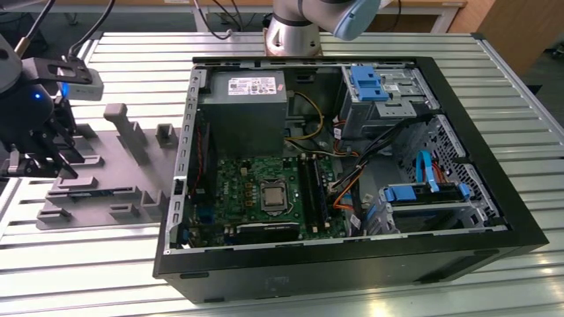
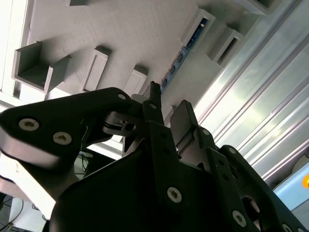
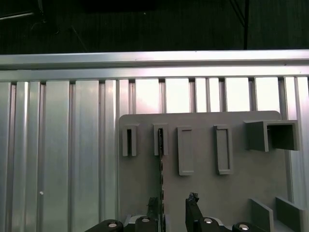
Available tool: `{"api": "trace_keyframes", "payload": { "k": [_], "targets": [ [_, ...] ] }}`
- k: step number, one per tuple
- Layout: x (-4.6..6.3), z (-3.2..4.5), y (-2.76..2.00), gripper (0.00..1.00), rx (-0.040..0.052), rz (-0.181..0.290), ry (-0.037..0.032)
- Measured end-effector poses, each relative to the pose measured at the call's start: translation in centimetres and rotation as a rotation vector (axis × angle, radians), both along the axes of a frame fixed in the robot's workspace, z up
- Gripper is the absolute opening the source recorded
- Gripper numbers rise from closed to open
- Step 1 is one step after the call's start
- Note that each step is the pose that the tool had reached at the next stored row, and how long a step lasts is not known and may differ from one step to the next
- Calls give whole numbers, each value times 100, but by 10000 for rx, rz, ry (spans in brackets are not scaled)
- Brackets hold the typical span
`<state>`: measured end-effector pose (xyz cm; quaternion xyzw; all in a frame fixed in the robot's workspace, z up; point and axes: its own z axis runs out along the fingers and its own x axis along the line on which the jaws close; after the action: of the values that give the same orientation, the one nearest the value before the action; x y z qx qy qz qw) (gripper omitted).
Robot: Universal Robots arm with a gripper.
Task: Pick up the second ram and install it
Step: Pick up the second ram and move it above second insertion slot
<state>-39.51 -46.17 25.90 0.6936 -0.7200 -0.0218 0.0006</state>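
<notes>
The black, bolted-together gripper (image 3: 174, 204) sits closest in both wrist views, its two slim dark fingers (image 2: 183, 115) reaching out over a grey holder. The jaws stand released, with a clear gap between them and nothing clamped. I judge they are spread this way so that each finger can pass down one side of the part below.

The largest thing is the slatted aluminium table (image 1: 132, 46), which carries everything else. On it, towards the exterior view's right, lies the big black open-sided computer case (image 1: 352, 277). It rests on its side with the green motherboard (image 1: 264, 191) facing up, probably so that the memory slots can be reached from above. Whether any of those slots is already filled I cannot tell.

At the exterior view's left, well apart from the motherboard, is the flat grey plastic parts fixture (image 1: 115, 165), with upright posts and slotted blocks. The arm's wrist hangs over its far-left part.

The second ram (image 2: 183, 54) is a long, slim dark-blue circuit-board stick standing on its edge in that fixture, held by narrow slotted posts. Standing it on edge leaves both flat faces free for a pinch. In the first wrist view it shows as a thin dark line running towards the gripper. It lies in the gap between the fingers, much closer to one than to the other. Neither finger visibly presses it, and the tips are well above the table top. It has not been lifted or installed.
</notes>
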Motion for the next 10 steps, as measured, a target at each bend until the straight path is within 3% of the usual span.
{"api": "trace_keyframes", "payload": {
  "k": [10],
  "targets": [
    [-6, -69, -23, 36, 0, 0, -1]
  ]
}}
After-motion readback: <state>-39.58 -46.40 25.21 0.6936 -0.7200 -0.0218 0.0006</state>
